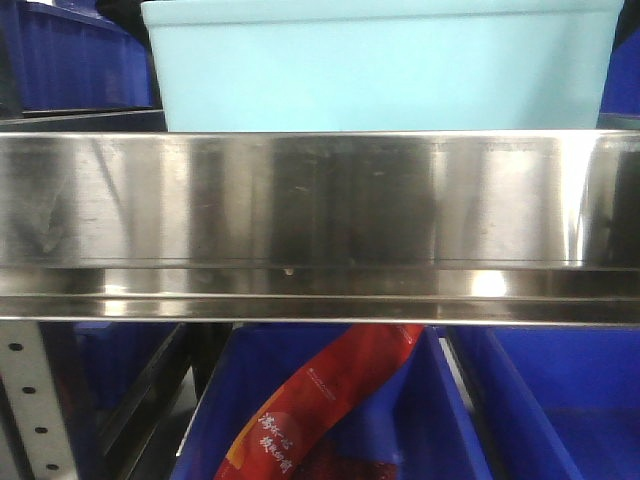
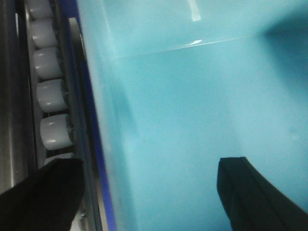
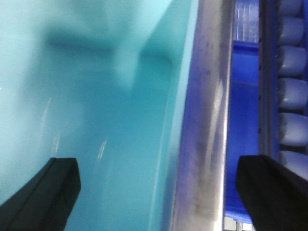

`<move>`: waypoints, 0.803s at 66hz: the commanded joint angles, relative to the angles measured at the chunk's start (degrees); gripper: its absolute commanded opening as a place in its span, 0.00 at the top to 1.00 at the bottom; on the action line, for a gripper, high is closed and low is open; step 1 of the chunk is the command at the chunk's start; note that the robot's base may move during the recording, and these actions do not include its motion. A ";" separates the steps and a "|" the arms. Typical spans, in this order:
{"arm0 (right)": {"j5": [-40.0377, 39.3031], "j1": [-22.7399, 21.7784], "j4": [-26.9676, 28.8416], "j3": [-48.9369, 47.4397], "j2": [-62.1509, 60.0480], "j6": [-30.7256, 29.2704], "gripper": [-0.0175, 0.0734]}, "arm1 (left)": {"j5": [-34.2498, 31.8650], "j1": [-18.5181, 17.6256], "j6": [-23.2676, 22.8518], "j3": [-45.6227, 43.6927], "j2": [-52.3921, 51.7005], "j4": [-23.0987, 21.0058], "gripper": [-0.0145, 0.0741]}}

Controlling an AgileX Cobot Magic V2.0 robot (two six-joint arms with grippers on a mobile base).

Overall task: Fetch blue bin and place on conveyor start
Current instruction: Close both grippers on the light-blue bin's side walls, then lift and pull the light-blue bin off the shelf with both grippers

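Left gripper [image 2: 149, 168]: fingers [image 2: 43, 197] spread, one over the roller track [image 2: 52, 94] outside, the other inside the tub. The left wall runs between them, not pinched yet.

The blue bin [image 1: 385, 65] sits on top of the steel shelf [image 1: 320, 200], looks empty from both wrist views. We judge it light, thin smooth plastic, so the walls will flex and the surface is slippery. Best hold is the rolled rim on both short sides, one arm each, squeezed evenly so it doesn't twist.

Right gripper [image 3: 159, 163]: the same, mirrored. Fingers [image 3: 43, 197] apart, one inside, one outside over the far rollers [image 3: 292, 96], right wall between them, no contact that we can see.

In the way:
- roller tracks run just beside both walls, tight for the outer fingers
- the shelf's raised front lip means lifting before pulling out
- dark blue crates [image 1: 560, 400] below, one with a red packet [image 1: 320, 400], well clear

Conveyor start isn't in any view.
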 commanded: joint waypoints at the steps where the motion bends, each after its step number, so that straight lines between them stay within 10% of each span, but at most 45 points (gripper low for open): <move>1: -1.37 -0.22 -0.10 -0.50 0.54 -0.01 0.20 | -1.02 0.33 -0.76 -0.51 0.63 -0.97 0.31; 12: -1.71 0.21 0.04 -0.50 1.37 -0.01 0.51 | -1.02 0.33 -1.04 -0.51 0.89 -1.66 0.40; 22: -1.49 0.35 0.04 -0.50 1.37 -0.01 0.99 | -0.91 0.33 -1.19 -0.51 0.89 -1.66 0.77; 27: -1.49 0.35 0.04 -0.50 1.22 -0.01 0.97 | -0.79 0.33 -1.19 -0.51 0.77 -1.66 0.96; 53: -0.03 0.45 -0.12 -0.62 -8.34 -0.01 0.98 | 2.37 -1.00 -1.19 -0.56 -6.63 -0.87 0.96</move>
